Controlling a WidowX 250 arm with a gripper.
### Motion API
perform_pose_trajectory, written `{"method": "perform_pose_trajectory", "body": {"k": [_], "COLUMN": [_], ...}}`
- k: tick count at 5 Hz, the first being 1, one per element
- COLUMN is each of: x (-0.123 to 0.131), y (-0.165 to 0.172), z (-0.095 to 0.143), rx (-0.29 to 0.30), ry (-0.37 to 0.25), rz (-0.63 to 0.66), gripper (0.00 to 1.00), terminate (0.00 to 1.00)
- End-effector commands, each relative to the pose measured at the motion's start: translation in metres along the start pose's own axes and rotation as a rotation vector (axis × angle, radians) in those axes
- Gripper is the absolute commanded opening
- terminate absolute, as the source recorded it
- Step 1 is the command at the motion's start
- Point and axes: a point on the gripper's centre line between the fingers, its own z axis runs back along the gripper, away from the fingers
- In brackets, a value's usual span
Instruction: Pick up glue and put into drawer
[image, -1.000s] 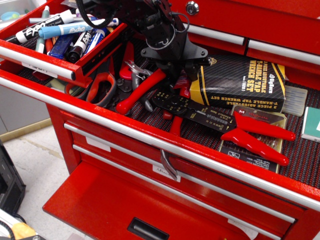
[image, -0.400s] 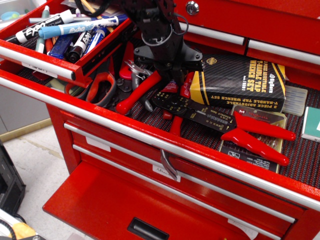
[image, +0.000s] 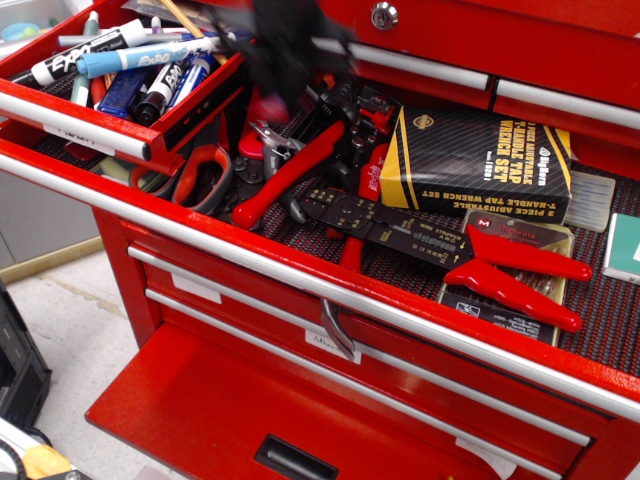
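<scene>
**Inspector:** Gripper status?

**Arm:** My gripper (image: 290, 55) is a blur near the bench's back edge, so I cannot tell its grip. The small glossy red bottle (image: 372, 176) I take for the glue lies mid-bench, against the black carton (image: 480, 165).

**Inspector:** Method?

**Arm:** Pinch its slim, smooth body crosswise, clear of the red-handled pliers (image: 290, 175).

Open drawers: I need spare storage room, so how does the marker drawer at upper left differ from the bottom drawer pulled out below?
The marker drawer sits high at upper left; the bottom drawer is low, under the tool-covered top. The marker drawer is crowded with markers; the bottom drawer shows mostly bare floor. Both are red metal and both stand open.
</scene>
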Motion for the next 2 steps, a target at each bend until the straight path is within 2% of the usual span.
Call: {"method": "perform_pose_trajectory", "body": {"k": [1, 2], "x": [0.022, 0.028], "y": [0.079, 0.107], "z": [0.060, 0.052], "rx": [0.150, 0.149], "ry": [-0.085, -0.181], "rz": [-0.099, -0.139], "gripper": [0.00, 1.00], "terminate": [0.00, 0.00]}}
